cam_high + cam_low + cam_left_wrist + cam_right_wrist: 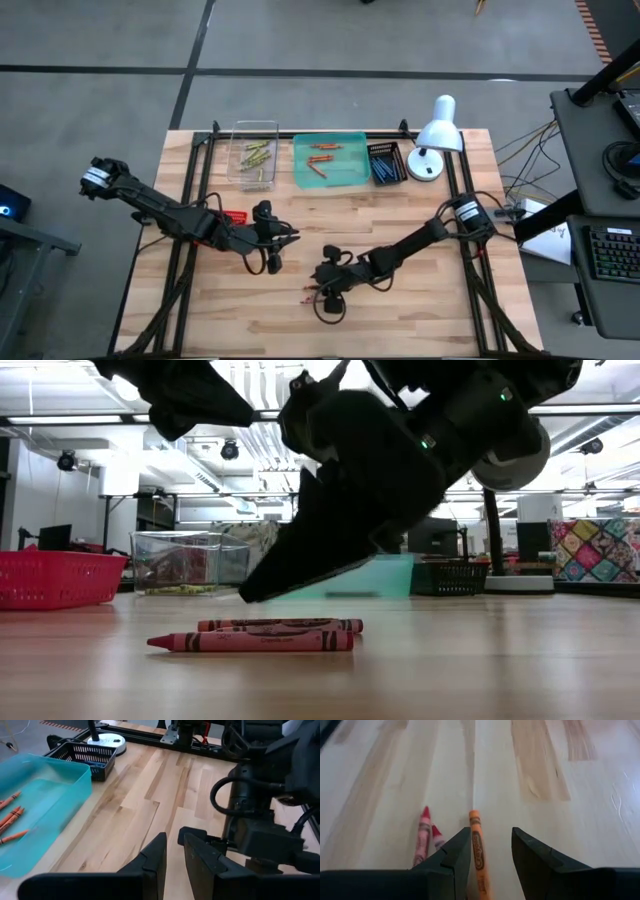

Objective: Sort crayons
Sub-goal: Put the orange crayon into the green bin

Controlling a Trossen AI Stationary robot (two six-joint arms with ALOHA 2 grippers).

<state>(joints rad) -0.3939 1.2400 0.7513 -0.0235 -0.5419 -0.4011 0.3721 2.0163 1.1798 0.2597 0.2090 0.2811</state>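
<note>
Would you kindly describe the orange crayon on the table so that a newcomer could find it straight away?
Start at the wooden table and go to the right arm's open end effector, low over the boards near the front middle. The orange crayon lies between its fingers, not gripped. Its neighbours, two red crayons, lie side by side just beside one finger.

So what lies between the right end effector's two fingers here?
An orange crayon lies lengthwise between the open fingers of the right end effector; two red crayons lie beside it. The right wrist view shows this.

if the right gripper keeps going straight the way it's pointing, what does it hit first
Probably the thin orange wax crayon, which lies between the right gripper's open fingers; beyond it only bare wooden tabletop shows, though depth is unclear.
</note>
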